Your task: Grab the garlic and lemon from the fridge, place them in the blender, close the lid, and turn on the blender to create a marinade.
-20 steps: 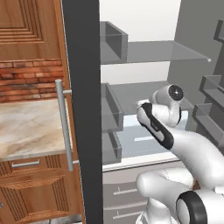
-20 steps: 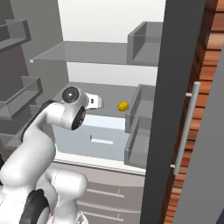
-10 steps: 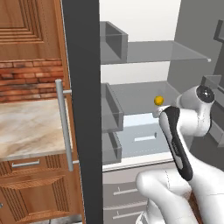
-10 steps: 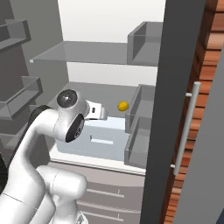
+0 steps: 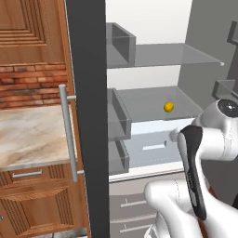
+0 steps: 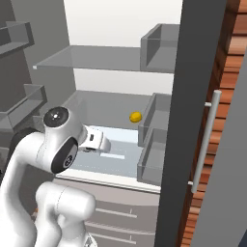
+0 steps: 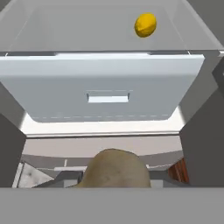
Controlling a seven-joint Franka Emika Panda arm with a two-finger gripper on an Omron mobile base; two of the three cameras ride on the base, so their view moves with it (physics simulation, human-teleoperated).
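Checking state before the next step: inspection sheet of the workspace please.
Surface: fridge open, shelf bare but for one fruit.
Job's things: lemon on the shelf above the pale drawer; beige rounded thing, probably the garlic, at the tool in the hand view.
Clutter: nothing seen.
Tool: shut on garlic, judging by the hand view; fingertips hidden behind it.
Cables: nothing seen.
Surroundings: wooden cabinets, brick wall, marble counter, door bins.
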